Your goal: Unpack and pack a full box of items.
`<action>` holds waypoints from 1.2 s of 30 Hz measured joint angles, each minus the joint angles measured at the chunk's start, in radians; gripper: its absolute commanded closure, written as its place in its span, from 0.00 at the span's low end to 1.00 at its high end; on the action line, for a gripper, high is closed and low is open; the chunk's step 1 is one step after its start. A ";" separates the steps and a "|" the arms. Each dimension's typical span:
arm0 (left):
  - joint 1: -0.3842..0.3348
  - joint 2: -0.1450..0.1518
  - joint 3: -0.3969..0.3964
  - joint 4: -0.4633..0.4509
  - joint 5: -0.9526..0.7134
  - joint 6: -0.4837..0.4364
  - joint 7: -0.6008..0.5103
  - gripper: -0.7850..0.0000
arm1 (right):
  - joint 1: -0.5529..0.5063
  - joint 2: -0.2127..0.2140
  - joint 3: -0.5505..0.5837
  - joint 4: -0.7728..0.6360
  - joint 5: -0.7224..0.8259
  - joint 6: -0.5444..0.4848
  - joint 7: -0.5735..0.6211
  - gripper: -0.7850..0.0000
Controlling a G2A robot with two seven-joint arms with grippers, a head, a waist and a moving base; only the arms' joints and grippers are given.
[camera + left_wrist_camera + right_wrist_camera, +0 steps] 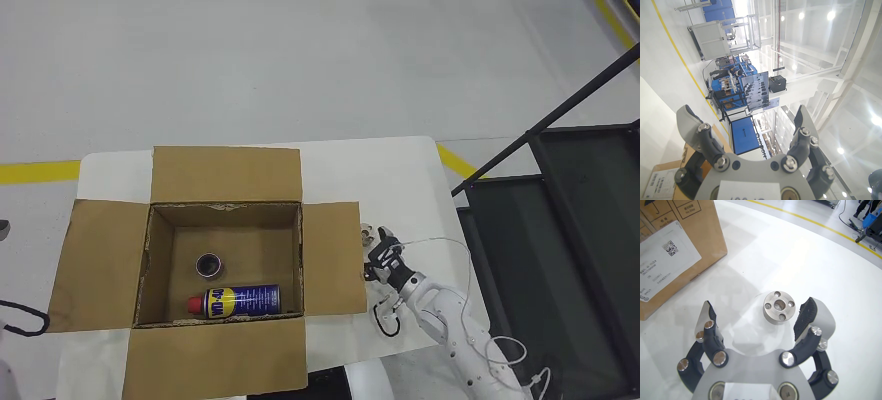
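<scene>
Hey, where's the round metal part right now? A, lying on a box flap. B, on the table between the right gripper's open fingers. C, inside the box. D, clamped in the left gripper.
B: the metal part sits on the white table outside the cardboard box, between the right gripper's spread fingers.

Right gripper (758, 313) held nearly level, fingers spread wide, left gripper (744, 115) tilted upward, likewise spread
</scene>
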 measured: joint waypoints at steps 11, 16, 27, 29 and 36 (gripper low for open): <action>0.000 0.000 0.000 0.000 0.000 0.000 0.000 0.00 | 0.073 -0.007 -0.036 0.085 0.063 0.045 0.028 0.01; 0.000 0.000 0.000 0.000 0.000 0.000 0.000 0.00 | 0.092 -0.009 -0.049 0.115 0.075 0.055 0.028 0.05; 0.000 0.000 0.000 0.000 0.000 0.000 0.000 0.00 | 0.112 -0.008 -0.062 0.139 0.079 0.082 0.046 0.15; 0.000 0.000 0.000 0.000 0.000 0.000 0.000 0.00 | 0.113 -0.008 -0.063 0.139 0.079 0.083 0.049 0.15; 0.000 0.000 0.000 0.000 0.000 0.000 0.000 0.00 | 0.119 -0.006 -0.067 0.141 0.083 0.091 0.066 0.41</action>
